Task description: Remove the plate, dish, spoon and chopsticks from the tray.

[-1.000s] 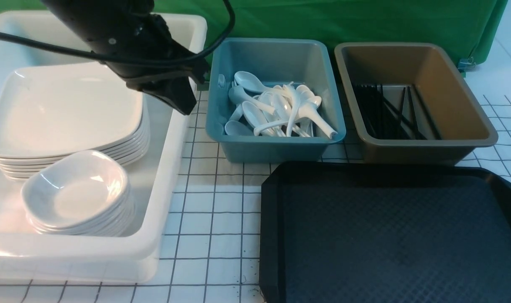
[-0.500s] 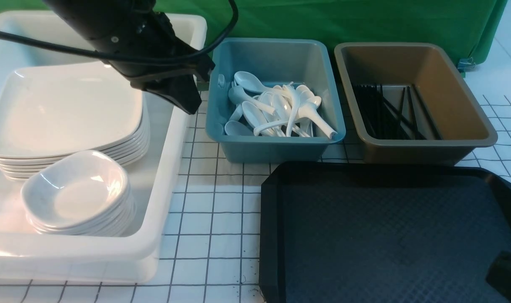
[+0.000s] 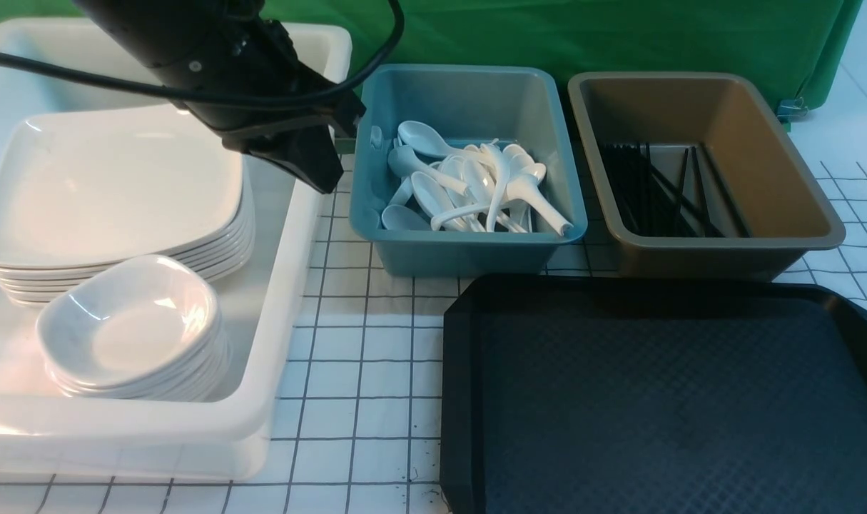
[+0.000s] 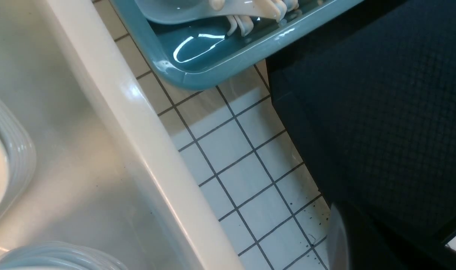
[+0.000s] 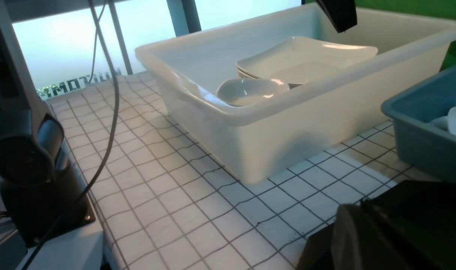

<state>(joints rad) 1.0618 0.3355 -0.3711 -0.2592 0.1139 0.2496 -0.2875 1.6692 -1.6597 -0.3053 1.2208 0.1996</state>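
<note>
The black tray [image 3: 661, 400] lies bare at the front right; it also shows in the left wrist view [image 4: 381, 112]. A stack of white plates [image 3: 112, 185] and a stack of small dishes [image 3: 130, 321] sit in the white tub [image 3: 290, 235]. Several white spoons [image 3: 469, 189] lie in the blue bin [image 3: 469, 250]. Black chopsticks [image 3: 661, 189] lie in the brown bin [image 3: 726, 253]. My left gripper [image 3: 312, 171] hangs shut and empty over the tub's right wall. My right gripper [image 5: 366, 243] is out of the front view; it looks shut and empty beyond the view's lower right corner.
The gridded white tablecloth [image 3: 362, 371] shows between the tub and the tray. A green backdrop [image 3: 547, 28] stands behind the bins. The left arm's base and cable [image 5: 29, 157] stand at the table's front edge.
My left gripper moved slightly right and then held still. A dark tip of my right gripper showed at the front view's lower right corner half a second ago and has left the view.
</note>
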